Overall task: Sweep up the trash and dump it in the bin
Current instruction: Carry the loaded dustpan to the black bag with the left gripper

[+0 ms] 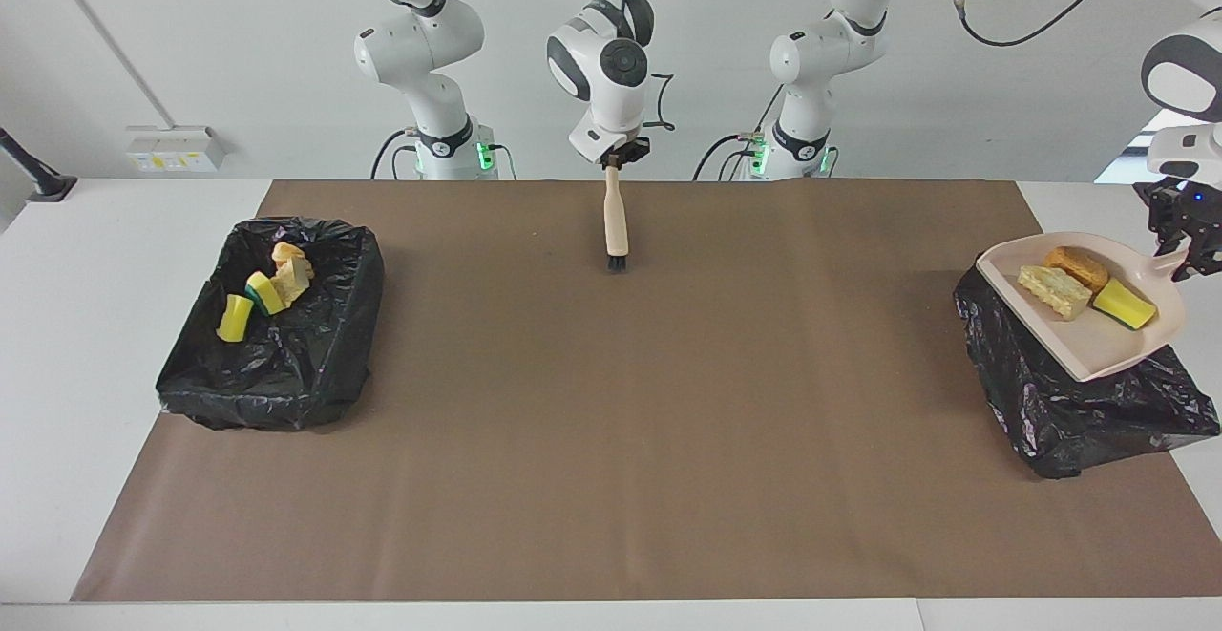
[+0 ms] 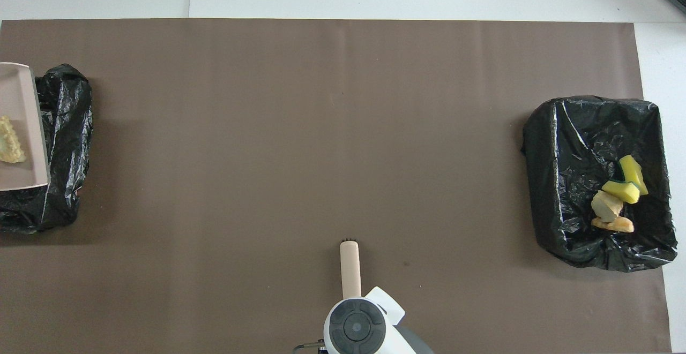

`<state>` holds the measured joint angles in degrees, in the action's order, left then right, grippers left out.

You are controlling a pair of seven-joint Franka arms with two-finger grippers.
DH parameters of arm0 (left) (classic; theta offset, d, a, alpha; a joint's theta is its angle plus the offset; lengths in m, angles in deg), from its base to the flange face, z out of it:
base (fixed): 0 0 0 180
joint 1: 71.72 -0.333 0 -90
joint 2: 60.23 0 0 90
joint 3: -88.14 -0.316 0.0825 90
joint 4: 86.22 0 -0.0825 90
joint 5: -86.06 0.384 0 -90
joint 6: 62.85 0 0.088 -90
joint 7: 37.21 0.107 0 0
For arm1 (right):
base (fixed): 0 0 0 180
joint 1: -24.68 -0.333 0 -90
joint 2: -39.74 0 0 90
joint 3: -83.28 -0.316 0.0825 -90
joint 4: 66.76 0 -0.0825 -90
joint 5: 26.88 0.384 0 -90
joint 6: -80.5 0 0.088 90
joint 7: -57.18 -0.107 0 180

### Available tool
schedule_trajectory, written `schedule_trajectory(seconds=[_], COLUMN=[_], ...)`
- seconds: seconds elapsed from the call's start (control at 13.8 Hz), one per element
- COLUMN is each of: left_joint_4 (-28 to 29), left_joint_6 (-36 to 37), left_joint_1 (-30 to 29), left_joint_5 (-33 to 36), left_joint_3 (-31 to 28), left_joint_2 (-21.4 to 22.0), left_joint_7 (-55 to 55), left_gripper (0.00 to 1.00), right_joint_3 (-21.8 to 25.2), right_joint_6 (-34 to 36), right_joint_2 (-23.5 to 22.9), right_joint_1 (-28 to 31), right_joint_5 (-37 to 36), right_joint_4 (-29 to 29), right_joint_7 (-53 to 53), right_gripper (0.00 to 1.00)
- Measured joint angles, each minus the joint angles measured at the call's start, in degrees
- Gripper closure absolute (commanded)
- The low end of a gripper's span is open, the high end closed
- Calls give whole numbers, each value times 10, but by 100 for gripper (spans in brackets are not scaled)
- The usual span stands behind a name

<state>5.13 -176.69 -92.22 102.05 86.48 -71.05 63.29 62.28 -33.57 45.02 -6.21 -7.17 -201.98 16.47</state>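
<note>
Facing view: I have the left gripper (image 1: 1187, 254) over the bin (image 1: 1079, 392) at the left arm's end of the tabletop (image 1: 611, 421), its fingers clamped on the handle of the dustpan (image 1: 1098, 349). The pan hangs above the bin, near level, carrying three pieces of trash (image 1: 1084, 285): pale yellow, orange-brown and bright yellow. The right gripper (image 1: 612, 156) waits near the robots, fingers closed on the brush (image 1: 616, 220), bristles down. Four more pieces (image 1: 263, 292) lie in the second bin (image 1: 272, 335) at the right arm's end.

Overhead view: only the pan's open edge and one pale piece (image 2: 8, 140) show, over the bin's black liner (image 2: 59, 145); the brush (image 2: 350, 268) points away from the robots. I judge the dump is the step in hand: I should tip the open edge down slowly, well inside the liner's rim, so nothing bounces out.
</note>
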Motion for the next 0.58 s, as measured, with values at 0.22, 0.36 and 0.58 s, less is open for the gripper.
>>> schedule_trajectory(seconds=[0.22, 0.36, 0.58], left_joint_4=[-4, -4, -2], left_joint_6=[-28, -44, -49], left_joint_1=[-13, -13, -10], left_joint_5=[96, 172, 263], left_joint_3=[0, 3, 7], left_joint_2=[-17, -31, -48], left_joint_7=[0, -2, -39], left_gripper=[100, 100, 100], right_joint_3=[1, 2, 3], right_joint_6=[-10, -12, -14], right_joint_2=[-9, -15, -18], right_joint_1=[18, 30, 36], right_joint_5=[0, -1, -1], right_joint_4=[-1, -1, -1], right_joint_7=[20, 34, 41], right_gripper=[100, 100, 100])
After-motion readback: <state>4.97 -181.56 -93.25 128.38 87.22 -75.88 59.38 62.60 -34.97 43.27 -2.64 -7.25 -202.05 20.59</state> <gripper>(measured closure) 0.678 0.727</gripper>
